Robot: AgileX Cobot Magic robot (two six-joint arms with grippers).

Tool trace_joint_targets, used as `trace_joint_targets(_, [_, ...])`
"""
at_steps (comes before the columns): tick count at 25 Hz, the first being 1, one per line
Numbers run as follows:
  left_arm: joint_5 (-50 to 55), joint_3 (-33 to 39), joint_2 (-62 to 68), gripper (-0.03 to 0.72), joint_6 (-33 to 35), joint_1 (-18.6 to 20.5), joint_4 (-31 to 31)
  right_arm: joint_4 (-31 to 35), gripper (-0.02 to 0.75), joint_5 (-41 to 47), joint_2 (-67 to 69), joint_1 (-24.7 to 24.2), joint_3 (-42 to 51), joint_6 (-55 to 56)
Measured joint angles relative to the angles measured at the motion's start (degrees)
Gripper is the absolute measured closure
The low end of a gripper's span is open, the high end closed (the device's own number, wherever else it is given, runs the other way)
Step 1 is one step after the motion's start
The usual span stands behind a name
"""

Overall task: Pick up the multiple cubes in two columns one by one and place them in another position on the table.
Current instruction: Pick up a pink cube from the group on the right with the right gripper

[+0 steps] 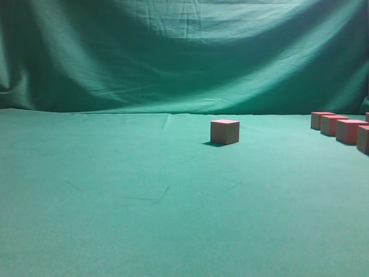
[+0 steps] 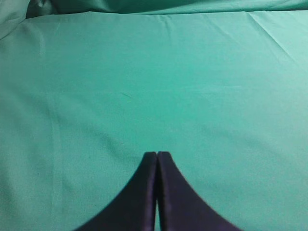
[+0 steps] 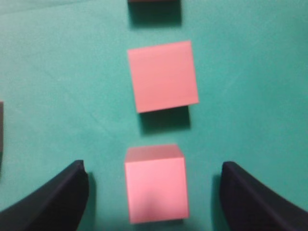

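One cube (image 1: 225, 131) stands alone on the table (image 1: 115, 190), just right of the middle. Several more cubes (image 1: 334, 124) form a row at the right edge. Neither gripper shows in the exterior view. In the right wrist view my right gripper (image 3: 154, 168) is open and straddles one cube (image 3: 156, 190), with cloth visible on both sides between cube and fingers (image 3: 67, 197). A second cube (image 3: 162, 76) lies just beyond it, and the edge of a third (image 3: 154, 1) is at the top. My left gripper (image 2: 157, 155) is shut over bare cloth, holding nothing.
A sliver of another cube (image 3: 1, 130) from the neighbouring column shows at the left edge of the right wrist view. A draped green curtain (image 1: 184, 52) hangs behind the table. Faint creases (image 1: 155, 196) mark the cloth in front.
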Motion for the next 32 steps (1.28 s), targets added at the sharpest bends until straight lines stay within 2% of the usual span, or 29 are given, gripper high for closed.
trace_joint_targets(11, [0.0, 0.0, 0.0, 0.688, 0.0, 0.0, 0.0, 0.0, 0.189, -1.69, 2.28, 0.0, 0.0, 0.0])
trace_joint_targets(15, [0.0, 0.0, 0.0, 0.688, 0.0, 0.0, 0.0, 0.0, 0.348, -2.33, 2.28, 0.0, 0.0, 0.0])
trace_joint_targets(17, [0.0, 0.0, 0.0, 0.688, 0.0, 0.0, 0.0, 0.0, 0.461, -2.33, 2.28, 0.0, 0.0, 0.0])
trace_joint_targets(18, [0.0, 0.0, 0.0, 0.688, 0.0, 0.0, 0.0, 0.0, 0.484, -2.33, 2.28, -0.05, 0.0, 0.0])
trace_joint_targets(26, [0.0, 0.0, 0.0, 0.688, 0.0, 0.0, 0.0, 0.94, 0.475, 0.33, 2.01, -0.05, -0.22, 0.09])
trace_joint_targets(29, [0.0, 0.0, 0.0, 0.688, 0.0, 0.0, 0.0, 4.84, 0.475, 4.25, -0.3, 0.07, -0.22, -2.94])
trace_joint_targets(32, [0.0, 0.0, 0.0, 0.688, 0.0, 0.0, 0.0, 10.9, 0.475, 6.16, -5.16, 2.38, -0.22, -9.43])
